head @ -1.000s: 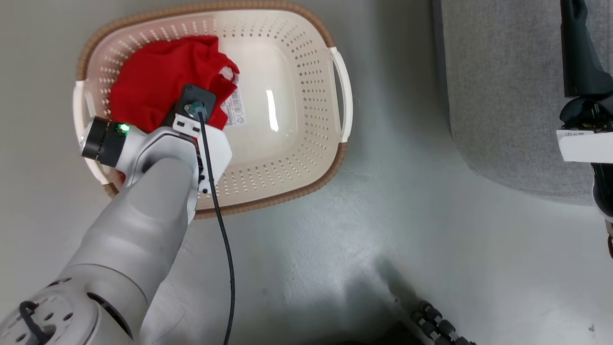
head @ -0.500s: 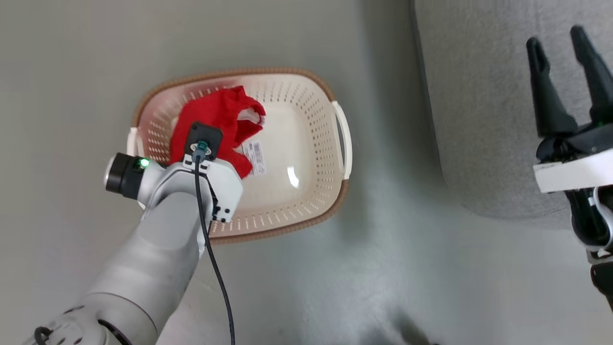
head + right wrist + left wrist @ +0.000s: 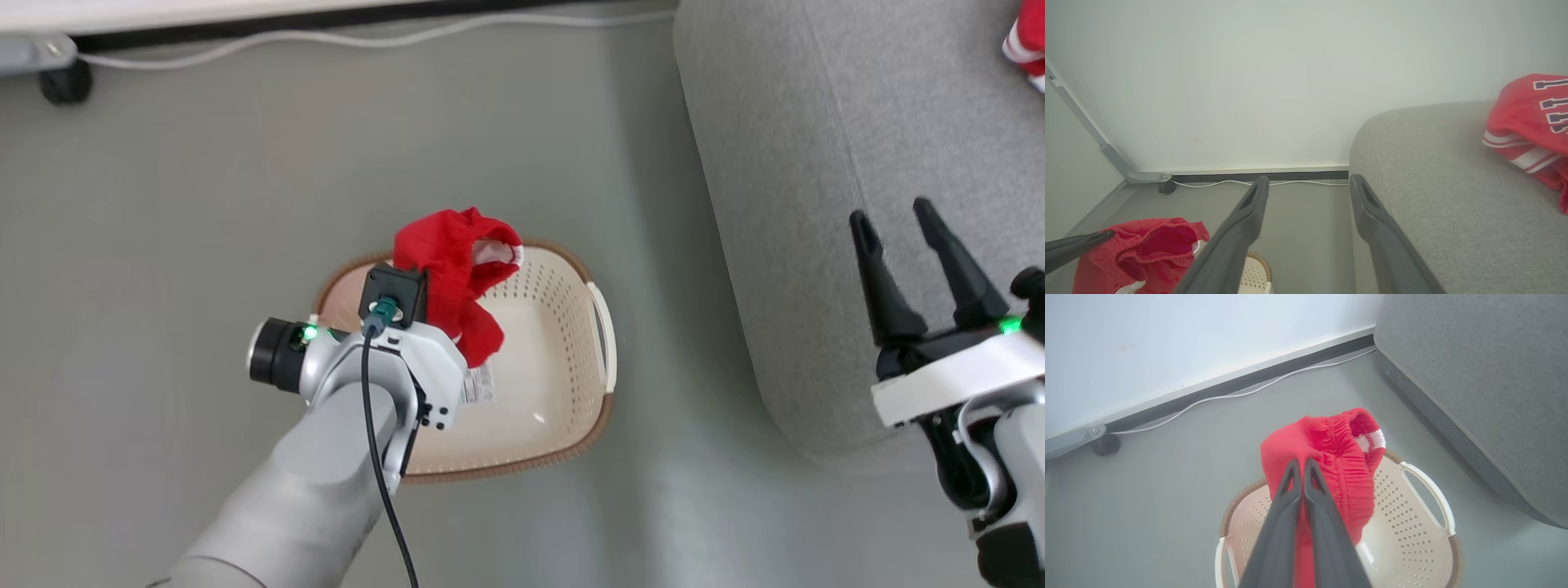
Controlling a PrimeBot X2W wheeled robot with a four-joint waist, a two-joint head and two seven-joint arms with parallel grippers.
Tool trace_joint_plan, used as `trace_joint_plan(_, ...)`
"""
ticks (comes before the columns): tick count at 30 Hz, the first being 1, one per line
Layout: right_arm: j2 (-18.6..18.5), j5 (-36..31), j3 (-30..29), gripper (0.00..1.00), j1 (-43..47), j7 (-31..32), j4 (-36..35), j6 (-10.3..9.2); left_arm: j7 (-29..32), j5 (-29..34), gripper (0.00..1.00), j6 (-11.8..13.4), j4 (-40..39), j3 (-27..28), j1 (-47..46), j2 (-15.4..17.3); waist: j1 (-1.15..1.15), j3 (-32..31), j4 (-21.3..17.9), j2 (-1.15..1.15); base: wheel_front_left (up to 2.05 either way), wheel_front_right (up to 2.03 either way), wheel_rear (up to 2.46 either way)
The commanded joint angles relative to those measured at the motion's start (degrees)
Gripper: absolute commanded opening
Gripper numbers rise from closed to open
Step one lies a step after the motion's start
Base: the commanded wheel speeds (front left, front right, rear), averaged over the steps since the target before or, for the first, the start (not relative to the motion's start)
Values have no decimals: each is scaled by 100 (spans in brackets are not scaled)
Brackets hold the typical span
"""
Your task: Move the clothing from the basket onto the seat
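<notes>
We find the left hand [image 3: 1301, 463] pressed together, pinching the red clothing [image 3: 1339, 457], which hangs bunched over the basket [image 3: 571, 327]. The right hand [image 3: 894, 216] stands spread and empty at the edge of the seat [image 3: 816, 163]. We advise lifting until the trailing fabric clears the rim. Then carry it across and lay it beside the jersey [image 3: 1527, 114] lying on the seat.
</notes>
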Motion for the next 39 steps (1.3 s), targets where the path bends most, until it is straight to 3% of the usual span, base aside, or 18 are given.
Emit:
trace_joint_plan(1, -61, -91, 70, 100, 193, -59, -60, 19, -76, 101, 0, 57, -176, 196, 92, 58, 0, -357, 138, 0, 0, 0, 0)
trace_joint_plan(8, 99, -234, 85, 100, 465, -59, 203, 19, -77, 511, 0, 81, -821, 600, 541, 58, 0, -881, 303, 0, 0, 0, 0)
trace_joint_plan(11, 234, -362, 43, 100, 684, -59, 392, 19, -77, 908, 0, -12, -1308, 929, 874, 65, 0, -1266, 431, 0, 0, 0, 0)
trace_joint_plan(23, 575, -662, -74, 100, 1103, -59, 762, 19, -77, 1496, 0, -344, -2323, 1535, 1391, 234, 0, -1918, 615, 0, 0, 0, 0)
trace_joint_plan(39, 790, -878, -104, 100, 1269, -59, 937, 19, 64, 1804, 0, -728, -3215, 1582, 808, 499, 0, -2173, 673, 0, 0, 0, 0)
